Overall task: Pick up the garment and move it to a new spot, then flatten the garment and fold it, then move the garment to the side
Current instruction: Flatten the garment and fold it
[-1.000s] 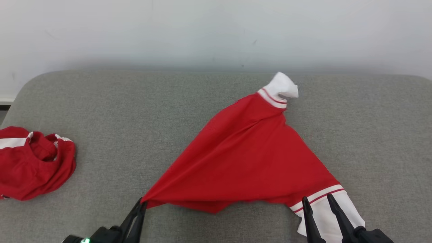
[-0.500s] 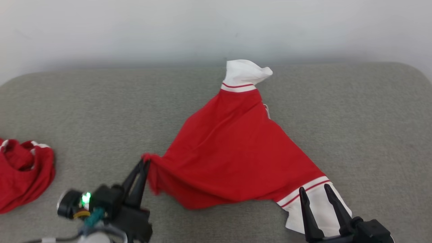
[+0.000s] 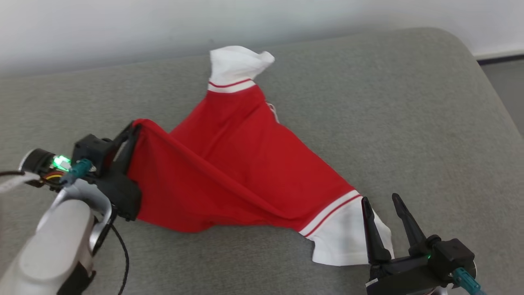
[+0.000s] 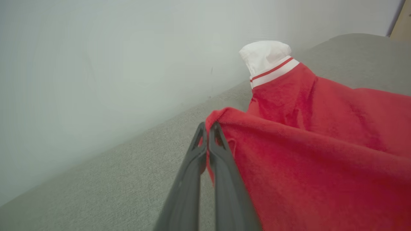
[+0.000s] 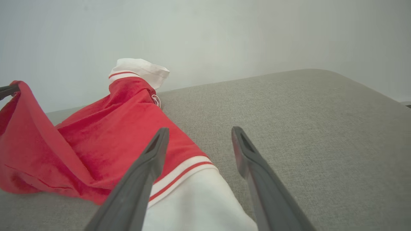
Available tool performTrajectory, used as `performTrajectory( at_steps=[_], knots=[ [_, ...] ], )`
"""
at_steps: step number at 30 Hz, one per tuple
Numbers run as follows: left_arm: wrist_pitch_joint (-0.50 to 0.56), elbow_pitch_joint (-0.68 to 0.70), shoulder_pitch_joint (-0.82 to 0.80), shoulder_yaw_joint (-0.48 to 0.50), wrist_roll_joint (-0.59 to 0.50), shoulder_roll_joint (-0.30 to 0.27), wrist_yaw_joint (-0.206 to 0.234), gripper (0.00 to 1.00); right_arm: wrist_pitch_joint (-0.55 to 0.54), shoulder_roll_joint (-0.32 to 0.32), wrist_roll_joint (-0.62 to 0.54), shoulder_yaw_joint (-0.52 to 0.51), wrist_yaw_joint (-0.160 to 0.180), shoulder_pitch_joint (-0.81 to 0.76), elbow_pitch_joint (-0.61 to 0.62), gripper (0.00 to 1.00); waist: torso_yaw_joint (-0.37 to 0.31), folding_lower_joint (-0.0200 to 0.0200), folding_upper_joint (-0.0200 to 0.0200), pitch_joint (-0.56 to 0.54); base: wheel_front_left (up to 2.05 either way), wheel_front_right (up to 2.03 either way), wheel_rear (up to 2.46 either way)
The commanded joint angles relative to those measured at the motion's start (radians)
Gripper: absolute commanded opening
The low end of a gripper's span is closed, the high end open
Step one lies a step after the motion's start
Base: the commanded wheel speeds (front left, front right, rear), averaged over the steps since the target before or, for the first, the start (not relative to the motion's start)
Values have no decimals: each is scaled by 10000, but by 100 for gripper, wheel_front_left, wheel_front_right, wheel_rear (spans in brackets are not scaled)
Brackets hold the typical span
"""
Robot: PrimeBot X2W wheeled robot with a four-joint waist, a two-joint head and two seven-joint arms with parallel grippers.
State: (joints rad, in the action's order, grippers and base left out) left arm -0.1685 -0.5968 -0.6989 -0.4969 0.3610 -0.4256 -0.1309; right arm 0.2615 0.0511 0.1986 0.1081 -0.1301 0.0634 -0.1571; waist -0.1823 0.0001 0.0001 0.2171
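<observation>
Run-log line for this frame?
left gripper: shut on red garment with white cuffs, corner raised | right gripper: open, at near white cuff | on grey padded surface

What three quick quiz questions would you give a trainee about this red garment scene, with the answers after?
1. True or false: the left gripper is shut on a red corner of the garment.
2. The right gripper is: A) open at the near white sleeve; B) shut on the far sleeve; C) holding the red hem.
3. Fill in: the garment lies on a ___ padded surface.
Key: 1 true; 2 A; 3 grey.
</observation>
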Motion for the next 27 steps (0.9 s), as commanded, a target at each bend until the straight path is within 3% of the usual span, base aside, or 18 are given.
performTrajectory(
  at_steps=[1,7,8,9,16,27],
  knots=[
    [-31,-158,-195,-140,206,-64,12,0,43,-16,67,56,-14,99,-37,100,-617,-1,-1,536,0,0,0],
    [-363,-1195,-890,-1176,1121,-380,9,0,43,-13,177,65,-14,147,-124,100,-647,-1,-1,519,0,0,0],
    [-477,-1331,-981,-1307,1218,-376,11,32,43,-11,190,41,-14,119,-138,100,-585,-1,-1,462,0,0,0],
    [-572,-1438,-1056,-1391,1341,-374,11,100,43,-10,188,50,-14,94,-143,100,-525,-1,-1,407,0,0,0],
    [-971,-1420,-833,-1424,1878,-257,10,100,43,-5,47,-186,-14,-196,-73,100,184,-1,-1,-105,0,0,0],
    [-979,1570,2438,198,1403,290,801,100,43,-4,-178,-824,-14,-1034,215,100,1159,-1,-1,-813,0,0,0]
  ],
)
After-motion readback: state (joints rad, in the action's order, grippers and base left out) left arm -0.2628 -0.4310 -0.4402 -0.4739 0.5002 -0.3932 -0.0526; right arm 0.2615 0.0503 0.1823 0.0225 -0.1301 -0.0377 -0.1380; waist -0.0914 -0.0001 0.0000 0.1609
